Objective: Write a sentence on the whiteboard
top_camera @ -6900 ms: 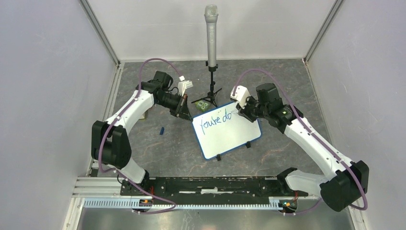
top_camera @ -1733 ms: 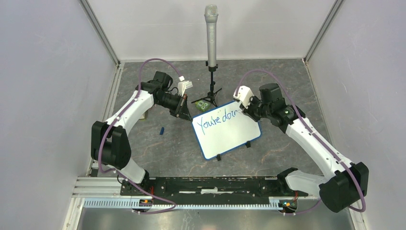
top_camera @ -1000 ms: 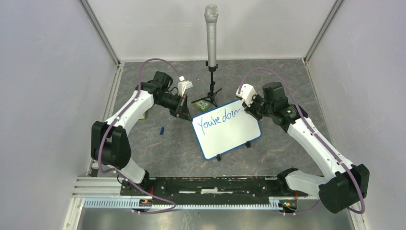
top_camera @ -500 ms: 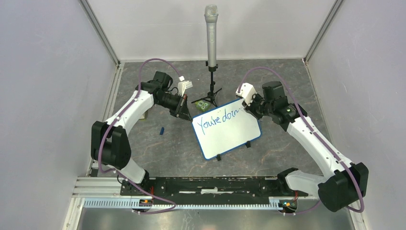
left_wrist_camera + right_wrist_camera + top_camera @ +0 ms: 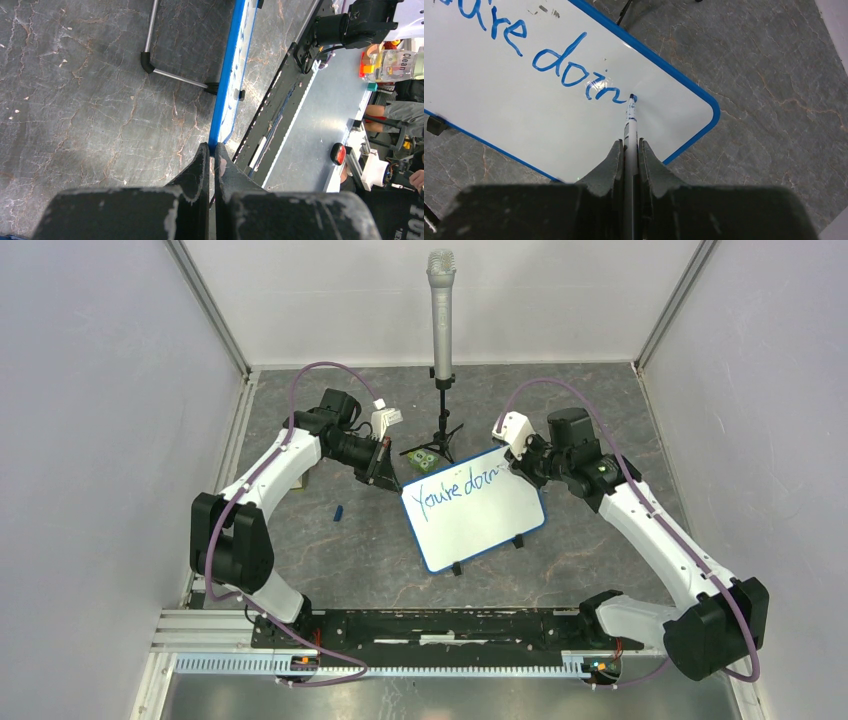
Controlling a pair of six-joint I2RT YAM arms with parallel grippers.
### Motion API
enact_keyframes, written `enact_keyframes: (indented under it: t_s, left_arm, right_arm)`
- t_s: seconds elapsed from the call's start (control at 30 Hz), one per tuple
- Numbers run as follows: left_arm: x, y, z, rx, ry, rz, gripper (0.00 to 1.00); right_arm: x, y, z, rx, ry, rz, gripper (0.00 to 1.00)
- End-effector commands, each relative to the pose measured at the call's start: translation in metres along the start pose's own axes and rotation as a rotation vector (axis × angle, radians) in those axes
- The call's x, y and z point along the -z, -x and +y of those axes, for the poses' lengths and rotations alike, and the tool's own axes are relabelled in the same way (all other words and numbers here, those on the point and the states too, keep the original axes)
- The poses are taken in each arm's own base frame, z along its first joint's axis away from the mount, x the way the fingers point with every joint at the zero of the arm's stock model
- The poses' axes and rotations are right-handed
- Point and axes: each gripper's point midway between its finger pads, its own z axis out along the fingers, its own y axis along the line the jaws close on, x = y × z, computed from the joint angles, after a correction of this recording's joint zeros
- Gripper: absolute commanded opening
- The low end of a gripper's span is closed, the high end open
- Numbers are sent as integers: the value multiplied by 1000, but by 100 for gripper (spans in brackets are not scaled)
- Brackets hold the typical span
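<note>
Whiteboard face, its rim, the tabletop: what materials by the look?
Whiteboard: glossy white face, probably coated melamine or steel; glare shows beside the marker tip. Rim: blue, looks plastic. Table: matte grey with pale veins, stone or stone-print laminate, cannot tell.

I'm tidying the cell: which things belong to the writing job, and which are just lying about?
In use: whiteboard, sentence, marker, right end effector gripping it, left end effector clamping the board's edge.
Lying about: microphone on its stand, small blue piece, green object.

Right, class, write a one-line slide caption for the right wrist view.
Right pincer grips a marker, its tip on the whiteboard beside blue writing.
</note>
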Motion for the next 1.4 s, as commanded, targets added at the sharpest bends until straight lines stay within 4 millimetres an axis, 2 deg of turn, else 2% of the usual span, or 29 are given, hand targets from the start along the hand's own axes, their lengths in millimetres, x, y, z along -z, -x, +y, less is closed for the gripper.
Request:
enact_keyframes:
  t_s: [0.0,0.27,0.4,0.7,0.97,1.1,1.37]
  left_arm:
    - [3,-1,-5,-62,-17,-7,2]
    - [2,-1,-4,-61,-18,-6,2]
    - [2,-2,-4,-59,-19,-5,2]
    - [2,-1,-4,-60,-18,-7,2]
    - [3,-1,-4,-62,-15,-7,3]
    - [3,-1,-4,-64,-15,-7,3]
    - [3,0,-4,-63,-13,-7,2]
  right_arm:
    - [2,4,1,10,8,-20,0]
    - [1,-20,8,21,12,39,0]
    - [4,-21,3,33,-18,49,0]
    - [7,4,-18,33,-77,5,0]
    - [6,13,-21,32,-76,-13,0]
    - [6,7,-17,32,-63,0,0]
    - [6,-21,5,22,-16,44,0]
